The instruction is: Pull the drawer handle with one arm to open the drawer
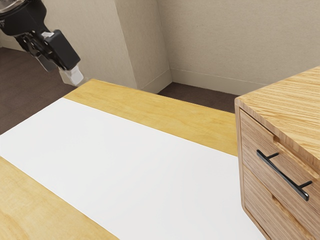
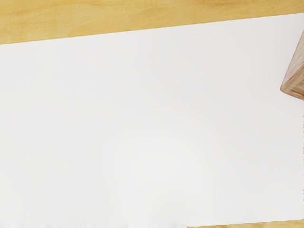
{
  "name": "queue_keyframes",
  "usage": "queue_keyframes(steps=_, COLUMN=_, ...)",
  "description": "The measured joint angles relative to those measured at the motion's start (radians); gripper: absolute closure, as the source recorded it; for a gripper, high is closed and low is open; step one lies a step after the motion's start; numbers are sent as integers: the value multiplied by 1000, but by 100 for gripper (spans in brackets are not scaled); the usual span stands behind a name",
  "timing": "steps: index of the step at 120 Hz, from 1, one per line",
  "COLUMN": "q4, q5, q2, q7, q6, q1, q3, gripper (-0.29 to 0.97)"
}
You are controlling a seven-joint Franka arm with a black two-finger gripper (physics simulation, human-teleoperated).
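A wooden drawer cabinet (image 1: 280, 150) stands at the exterior view's right edge of the table. Its upper drawer front (image 1: 265, 142) carries a slim black bar handle (image 1: 284, 175) and sits flush with the cabinet's face. My gripper (image 1: 72, 76) hangs high at the exterior view's upper left, above the table's far corner and far from the handle. Nothing is seen in it. A corner of the cabinet (image 2: 295, 71) juts in at the edge of the wrist view.
A white mat (image 1: 125, 170) covers the middle of the wooden table (image 1: 160, 112), and it lies below my hand as the white mat (image 2: 152, 123) in the wrist view. A second drawer front (image 1: 270, 210) sits under the first. Beige walls and dark floor lie behind.
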Motion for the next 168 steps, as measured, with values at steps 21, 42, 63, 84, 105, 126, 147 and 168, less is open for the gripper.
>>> queue_keyframes(steps=21, q4=-10, q5=0, q2=-4, q7=9, q6=-85, q1=-1, q3=-9, gripper=0)
queue_keyframes(steps=42, q4=-7, q5=-4, q2=-22, q7=125, q6=-162, q1=0, q3=29, gripper=0)
queue_keyframes(steps=63, q4=-7, q5=-38, q2=-40, q7=411, q6=-186, q1=-6, q3=-26, gripper=0)
queue_keyframes(steps=84, q4=-204, q5=-76, q2=-170, q7=680, q6=-76, q1=-10, q3=-83, gripper=0)
queue_keyframes(steps=105, q4=-351, q5=-97, q2=-221, q7=881, q6=91, q1=-29, q3=-130, gripper=0)
queue_keyframes(steps=126, q4=-404, q5=-106, q2=-249, q7=1034, q6=198, q1=-42, q3=-173, gripper=0)
queue_keyframes(steps=147, q4=-458, q5=-109, q2=-267, q7=1151, q6=293, q1=-71, q3=-197, gripper=0)
queue_keyframes(steps=168, q4=-461, q5=-119, q2=-268, q7=1238, q6=358, q1=-78, q3=-284, gripper=0)
